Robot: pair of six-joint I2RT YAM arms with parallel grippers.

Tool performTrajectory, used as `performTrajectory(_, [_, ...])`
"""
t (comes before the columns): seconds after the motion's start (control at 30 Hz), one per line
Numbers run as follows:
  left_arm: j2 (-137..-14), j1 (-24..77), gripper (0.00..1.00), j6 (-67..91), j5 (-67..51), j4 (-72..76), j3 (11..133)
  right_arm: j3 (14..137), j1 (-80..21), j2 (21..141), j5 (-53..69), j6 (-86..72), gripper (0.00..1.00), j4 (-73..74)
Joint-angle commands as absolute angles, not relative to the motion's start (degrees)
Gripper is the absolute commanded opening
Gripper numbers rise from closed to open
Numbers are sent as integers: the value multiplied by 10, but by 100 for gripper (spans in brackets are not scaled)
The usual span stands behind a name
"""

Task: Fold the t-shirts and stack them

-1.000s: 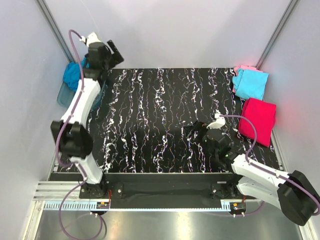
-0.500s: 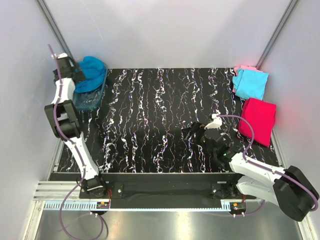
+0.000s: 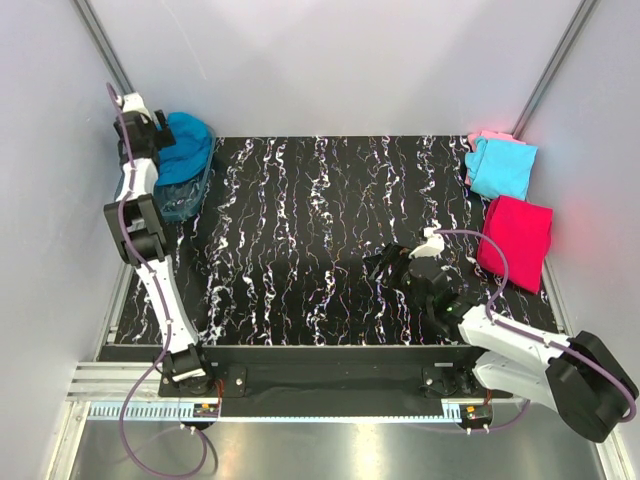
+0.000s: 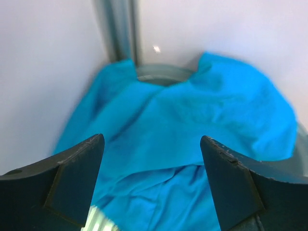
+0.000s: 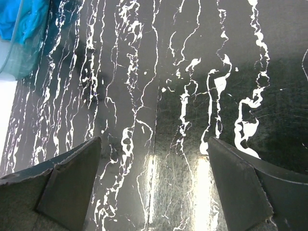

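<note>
The right gripper (image 3: 386, 268) hangs low over the near right part of the black, white-veined table (image 3: 300, 210). Its fingers (image 5: 72, 178) are spread as wide as they go, with nothing between them but bare tabletop.

Further back, at the right edge of the table, lies the bright magenta-red t-shirt (image 3: 515, 242), folded into a neat rectangle. Beyond it, in the far right corner, the folded light cyan t-shirt (image 3: 500, 170) sits on top of the pale pink t-shirt (image 3: 487, 136), of which only a strip shows at the far edge.

The left arm reaches all the way to the far left corner. There the left gripper (image 4: 151, 144) hovers above the translucent teal plastic tub (image 3: 182, 202), which stands at the table's far left edge against the wall. The large teal-blue t-shirt (image 3: 190, 135) is bunched up in the tub and heaped over its rim. In the wrist view the two fingers stand wide apart with the crumpled cloth beneath and beyond them; they are not closed on it.
</note>
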State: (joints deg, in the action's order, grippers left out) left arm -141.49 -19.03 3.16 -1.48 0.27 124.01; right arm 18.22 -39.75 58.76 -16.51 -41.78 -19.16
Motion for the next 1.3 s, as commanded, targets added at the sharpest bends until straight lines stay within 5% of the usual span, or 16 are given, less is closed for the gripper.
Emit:
performTrajectory(0.0, [-1464, -196, 88, 51, -28, 51, 1289, 188, -400, 581, -192, -410, 99, -215])
performTrajectory(0.27, [-1491, -215, 86, 101, -63, 57, 1334, 154, -400, 514, -212, -411, 98, -229])
performTrajectory(0.4, [-1491, -219, 47, 109, -66, 67, 1332, 142, -400, 483, -214, -409, 98, -238])
performTrajectory(0.43, [-1489, -219, 3, 113, -66, 69, 1327, 140, -400, 483, -214, -409, 98, -242])
performTrajectory(0.47, [-1489, -219, 0, 117, -65, 68, 1325, 141, -400, 485, -214, -409, 98, -243])
performTrajectory(0.83, [-1358, -185, 0, 143, -140, 42, 1213, 148, -400, 483, -218, -413, 98, -227])
performTrajectory(0.87, [-1347, -179, 6, 135, -137, 36, 1205, 147, -400, 480, -218, -412, 98, -225])
performTrajectory(1.0, [-1333, -166, 86, 92, -117, 1, 1198, 142, -400, 450, -214, -414, 98, -219])
performTrajectory(1.27, [-1416, -172, 86, 76, -40, -97, 1304, 129, -400, 418, -225, -409, 98, -215])
